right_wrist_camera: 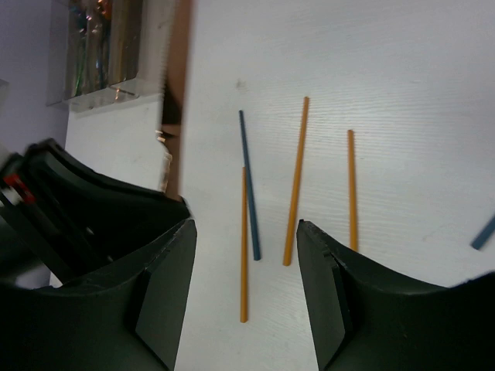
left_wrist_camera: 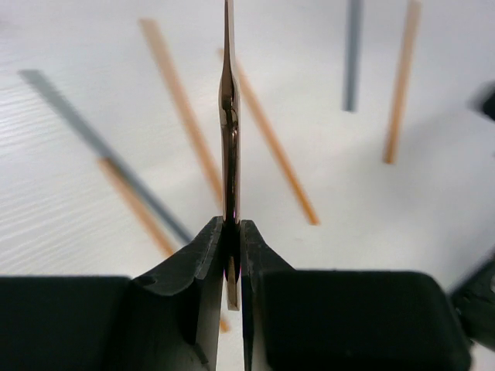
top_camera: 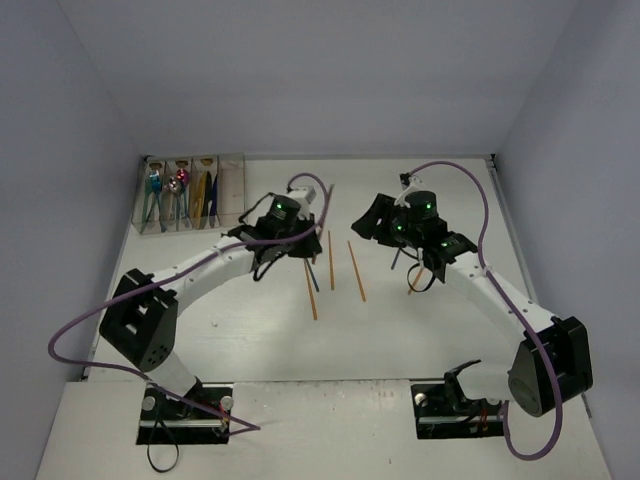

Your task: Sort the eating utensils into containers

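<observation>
My left gripper is shut on a slim copper-gold utensil, held edge-on above the table; the utensil sticks out toward the back. My right gripper is open and empty, hovering over loose sticks: three orange sticks and a blue stick. The same sticks lie mid-table in the top view. The containers stand at the back left and hold several coloured utensils.
Another blue stick lies at the right edge of the right wrist view. An orange stick and a dark one lie under the right arm. Purple cables loop off both arms. Grey walls close in the table on three sides.
</observation>
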### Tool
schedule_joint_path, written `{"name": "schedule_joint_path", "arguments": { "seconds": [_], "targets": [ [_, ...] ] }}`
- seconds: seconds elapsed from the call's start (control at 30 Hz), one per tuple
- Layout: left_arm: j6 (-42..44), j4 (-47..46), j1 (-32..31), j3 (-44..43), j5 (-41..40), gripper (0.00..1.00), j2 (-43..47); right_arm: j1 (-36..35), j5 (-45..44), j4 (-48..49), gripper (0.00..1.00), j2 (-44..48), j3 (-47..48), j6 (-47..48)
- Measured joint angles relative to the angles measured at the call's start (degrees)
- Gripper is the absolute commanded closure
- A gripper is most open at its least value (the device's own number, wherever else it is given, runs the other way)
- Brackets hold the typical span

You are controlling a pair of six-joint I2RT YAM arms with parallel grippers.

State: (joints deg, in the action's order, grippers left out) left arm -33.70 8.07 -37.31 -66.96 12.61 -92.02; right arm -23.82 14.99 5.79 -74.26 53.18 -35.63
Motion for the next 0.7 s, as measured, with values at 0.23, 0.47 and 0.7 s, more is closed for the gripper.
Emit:
{"name": "schedule_joint_path", "arguments": {
  "seconds": [0.23, 0.47, 0.7],
  "targets": [
    [6.9, 8.85, 17.63, -1.5, -7.99, 1.0, 3.05, 5.6, -1.72, -2.1, 0.47, 4.79, -2.64, 3.22],
    [13.96, 13.07, 30.02, -12.66, -11.28, 1.0, -3.81, 6.52, -2.27, -4.0, 0.47, 7.12, -6.38, 5.03],
    [20.72, 16.78, 34.99, -27.08, -11.35, 1.0, -18.24, 7.12, -2.05, -5.53, 0.47, 9.24, -8.61, 6.42]
  ]
}}
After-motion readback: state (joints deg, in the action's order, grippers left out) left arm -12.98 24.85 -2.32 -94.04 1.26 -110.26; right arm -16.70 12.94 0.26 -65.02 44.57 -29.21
